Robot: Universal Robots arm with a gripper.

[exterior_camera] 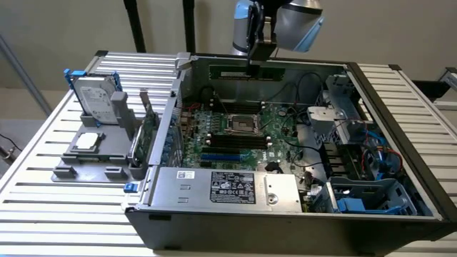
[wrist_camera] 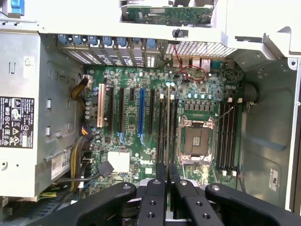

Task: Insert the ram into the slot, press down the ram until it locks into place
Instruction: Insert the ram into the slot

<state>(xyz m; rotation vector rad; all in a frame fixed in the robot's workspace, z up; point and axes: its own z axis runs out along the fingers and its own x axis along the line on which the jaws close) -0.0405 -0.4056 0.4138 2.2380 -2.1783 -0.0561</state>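
Note:
My gripper [exterior_camera: 251, 63] hangs high over the far side of the open computer case and is shut on the ram [exterior_camera: 246, 72], a thin green stick held level by its upper edge. In the wrist view the fingers [wrist_camera: 157, 181] clamp the ram [wrist_camera: 168, 117], which appears edge-on as a thin line. That line runs along the black memory slots [wrist_camera: 162, 127] with pale end latches, between the card slots and the processor socket. In the exterior view this slot bank [exterior_camera: 236, 140] lies well below the ram. A second bank [wrist_camera: 228, 134] sits on the socket's other side.
The square metal processor socket [exterior_camera: 239, 124] sits mid-board, with a short blue slot [exterior_camera: 221, 158] nearer the power supply [exterior_camera: 221, 187]. At the exterior view's left, a grey holder [exterior_camera: 93, 155] carries a hard drive [exterior_camera: 96, 99] and a larger green card [exterior_camera: 146, 134]. Cables and drive cages [exterior_camera: 357, 160] fill the case's right.

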